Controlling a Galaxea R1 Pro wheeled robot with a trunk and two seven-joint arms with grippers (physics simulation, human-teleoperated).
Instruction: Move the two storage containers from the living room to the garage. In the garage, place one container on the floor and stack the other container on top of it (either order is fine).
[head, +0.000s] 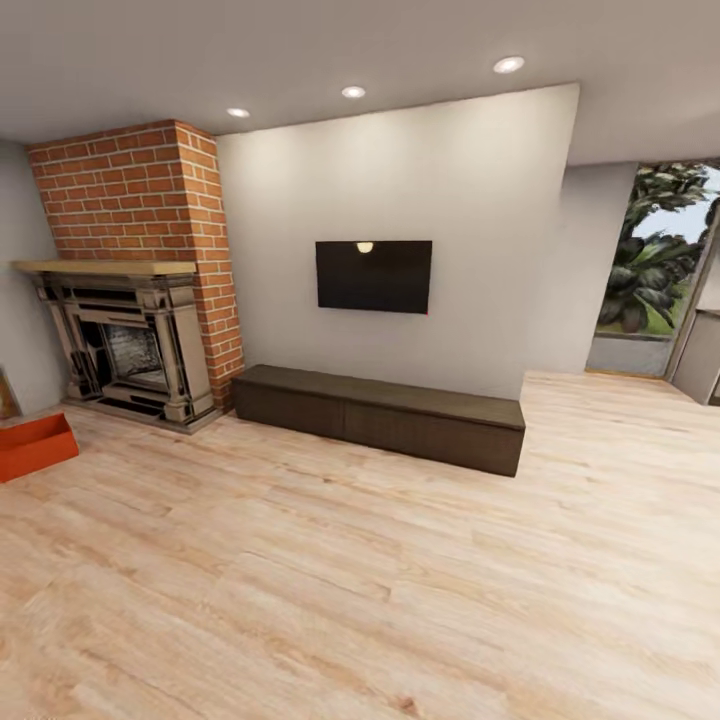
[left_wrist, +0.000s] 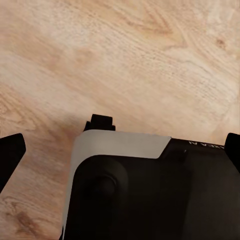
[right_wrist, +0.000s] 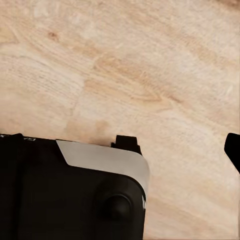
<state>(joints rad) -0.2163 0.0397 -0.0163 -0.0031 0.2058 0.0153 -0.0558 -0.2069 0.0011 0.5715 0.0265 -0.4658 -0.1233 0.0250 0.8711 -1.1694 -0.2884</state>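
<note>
One orange-red storage container (head: 35, 447) sat on the light wood-plank floor (head: 360, 600) at the far left edge of the head view, just in front of the brick fireplace (head: 130, 345), its left part cut off by the frame. The robot was apparently in the living room and approaching; the sound course would be to turn the base toward the fireplace until the whole box came into sight, then draw close and square before reaching with either arm. The second container could not be made out. A dark low cabinet (head: 385, 415) ran along the wall beneath a wall-mounted television (head: 374, 276). Both wrist views looked down past dark robot bodywork onto planks; finger edges barely showed, so neither gripper's opening could be told, and nothing was seen held.
</note>
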